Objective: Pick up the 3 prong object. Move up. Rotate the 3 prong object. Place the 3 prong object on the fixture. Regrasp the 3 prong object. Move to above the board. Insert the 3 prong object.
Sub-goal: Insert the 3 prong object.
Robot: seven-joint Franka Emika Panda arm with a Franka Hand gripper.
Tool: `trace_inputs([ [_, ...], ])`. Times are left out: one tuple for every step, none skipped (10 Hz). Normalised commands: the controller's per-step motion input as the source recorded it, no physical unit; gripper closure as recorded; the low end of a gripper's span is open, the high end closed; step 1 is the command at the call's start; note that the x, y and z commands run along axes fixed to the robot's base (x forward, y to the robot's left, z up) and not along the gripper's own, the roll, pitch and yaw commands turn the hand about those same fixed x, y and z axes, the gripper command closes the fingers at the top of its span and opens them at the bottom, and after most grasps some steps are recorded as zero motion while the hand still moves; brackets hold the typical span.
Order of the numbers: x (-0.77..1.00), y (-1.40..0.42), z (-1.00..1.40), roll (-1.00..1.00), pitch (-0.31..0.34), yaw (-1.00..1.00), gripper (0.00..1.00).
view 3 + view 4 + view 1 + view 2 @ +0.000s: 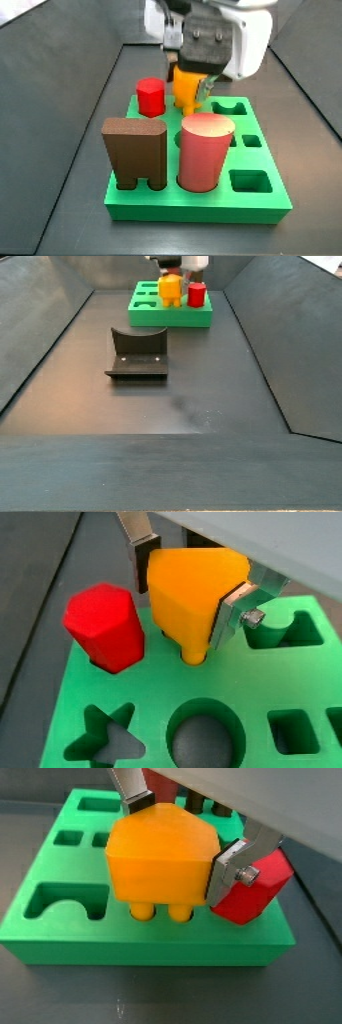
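Note:
My gripper (187, 597) is shut on the yellow-orange 3 prong object (194, 597), its silver fingers (230, 873) clamping the block's two sides. The block hangs prongs down over the green board (174, 682), its prong tips (160, 912) down in the board's holes. Both side views show the 3 prong object (189, 88) (171, 290) right beside the red hexagonal peg (150, 97). The dark fixture (135, 353) stands on the floor well away from the board (170, 311).
On the board stand a red hexagonal peg (104, 627), a brown arch-shaped block (135, 152) and a pink cylinder (205, 150). Star, oval and square holes (201, 734) lie open in the board. Sloped dark walls (54, 346) enclose the floor.

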Motion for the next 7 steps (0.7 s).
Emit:
trace_inputs([
  [0.0,0.0,-0.46,0.04,-0.026,0.14,1.0],
  [0.0,0.0,-0.44,0.06,0.0,0.08,1.0],
  [0.0,0.0,-0.48,0.02,0.0,0.03,1.0],
  [0.0,0.03,-0.48,0.0,-0.014,0.0,1.0],
  [0.0,0.1,-0.19,-0.16,-0.089,0.0,1.0],
  [0.0,0.01,0.0,-0.05,-0.016,0.0,1.0],
  [0.0,0.0,0.0,0.0,0.0,0.0,1.0],
])
